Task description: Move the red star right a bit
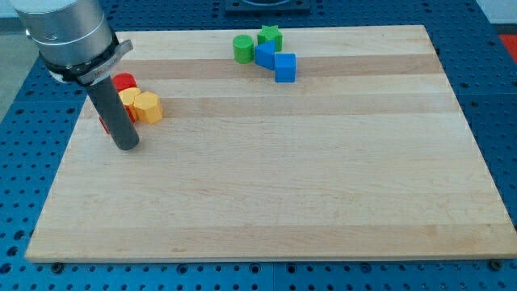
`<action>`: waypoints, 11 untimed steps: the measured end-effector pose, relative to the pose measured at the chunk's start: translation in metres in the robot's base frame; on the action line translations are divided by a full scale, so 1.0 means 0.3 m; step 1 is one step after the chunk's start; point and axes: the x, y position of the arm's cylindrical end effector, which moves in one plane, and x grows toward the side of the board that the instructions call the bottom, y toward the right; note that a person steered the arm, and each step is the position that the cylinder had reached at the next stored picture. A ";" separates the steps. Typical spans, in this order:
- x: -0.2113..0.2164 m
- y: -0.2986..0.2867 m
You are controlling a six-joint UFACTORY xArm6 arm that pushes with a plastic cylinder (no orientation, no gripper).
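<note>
My tip (127,146) rests on the wooden board (266,202) at the view's left. A small piece of a red block (103,124) shows at the rod's left edge. The rod hides most of it, so I cannot make out its shape. Just above and right of the tip sit a red cylinder (123,82), a yellow block (129,99) and an orange-yellow hexagonal block (148,107), all close together. The tip is just below this cluster.
At the view's top middle is a second cluster: a green cylinder (242,48), a green star (270,36), a blue block (265,54) and a blue cube (285,67). The board's left edge runs close to the tip.
</note>
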 end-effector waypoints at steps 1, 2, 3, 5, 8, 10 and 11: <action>0.000 -0.133; -0.008 -0.193; -0.077 -0.223; -0.155 -0.236; -0.076 0.027; -0.088 0.229; -0.089 0.415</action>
